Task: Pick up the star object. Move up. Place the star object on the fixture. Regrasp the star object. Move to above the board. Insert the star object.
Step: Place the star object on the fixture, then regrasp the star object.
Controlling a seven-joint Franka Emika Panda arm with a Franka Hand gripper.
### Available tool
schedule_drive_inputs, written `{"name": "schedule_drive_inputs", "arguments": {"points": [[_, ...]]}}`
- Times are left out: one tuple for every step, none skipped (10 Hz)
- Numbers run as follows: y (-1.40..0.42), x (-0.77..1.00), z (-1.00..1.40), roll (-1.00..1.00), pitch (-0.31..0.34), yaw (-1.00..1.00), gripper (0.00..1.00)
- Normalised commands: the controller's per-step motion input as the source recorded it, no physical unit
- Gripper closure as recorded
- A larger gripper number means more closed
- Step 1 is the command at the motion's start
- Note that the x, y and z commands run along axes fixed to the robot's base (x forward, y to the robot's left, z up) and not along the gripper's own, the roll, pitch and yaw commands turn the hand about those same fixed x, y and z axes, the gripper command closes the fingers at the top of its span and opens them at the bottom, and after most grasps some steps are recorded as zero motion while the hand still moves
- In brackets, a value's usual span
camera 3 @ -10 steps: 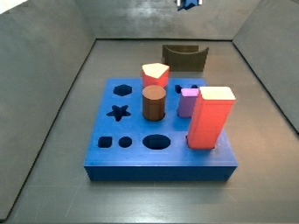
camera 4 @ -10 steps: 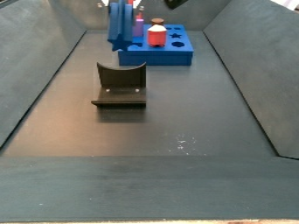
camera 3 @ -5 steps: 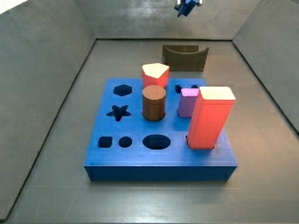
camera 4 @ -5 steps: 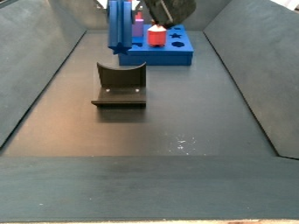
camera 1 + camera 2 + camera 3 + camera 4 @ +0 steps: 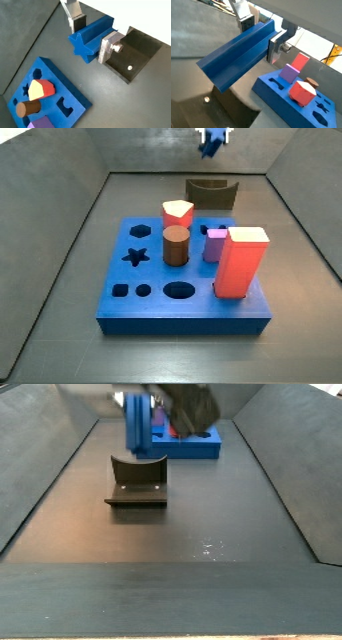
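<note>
Clamping the star object (image 5: 89, 42) between its silver fingers (image 5: 107, 47), the tool (image 5: 91, 36) hung high over the fixture (image 5: 136, 482). Wrist views showed the grip; only one showed the peg's star-shaped end, w/ the board (image 5: 50, 97) at lower left. In a side view (image 5: 213, 138) the tool was just a blue speck at top edge, above fixture (image 5: 211, 193) and board (image 5: 174, 288).

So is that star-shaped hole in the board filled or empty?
Empty: the star hole shows dark and open on the board, while the hand holds the star peg above the fixture.
</note>
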Motion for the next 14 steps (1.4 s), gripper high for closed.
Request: {"name": "schedule_drive_inputs", "arguments": {"points": [[0.14,0.16,-1.00,-0.75,0.169,-0.18,1.00],[0.14,0.16,-1.00,-0.60,0.132,-0.19,1.00],[0.14,0.17,-1.00,-0.43,0.091,-0.20,1.00],[0.14,0.17,-1.00,-0.29,0.056,-0.20,1.00],[0.14,0.18,-1.00,-0.19,0.014,-0.18,1.00],[0.12,0.16,-0.84,-0.18,-0.009,-0.17,1.00],[0.10,0.14,-0.70,-0.17,-0.023,-0.15,1.00],[0.08,0.11,-0.47,-0.16,-0.044,-0.12,1.00],[0.11,0.08,-0.39,-0.13,-0.061,-0.11,1.00],[0.12,0.07,-0.36,-0.12,-0.067,-0.09,1.00],[0.11,0.07,-0.36,-0.12,-0.066,-0.07,1.00],[0.11,0.07,-0.37,-0.13,-0.063,-0.05,1.00],[0.00,0.00,0.00,0.00,0.000,0.00,0.00],[0.00,0.00,1.00,-0.08,-0.016,-0.04,0.00]]}}
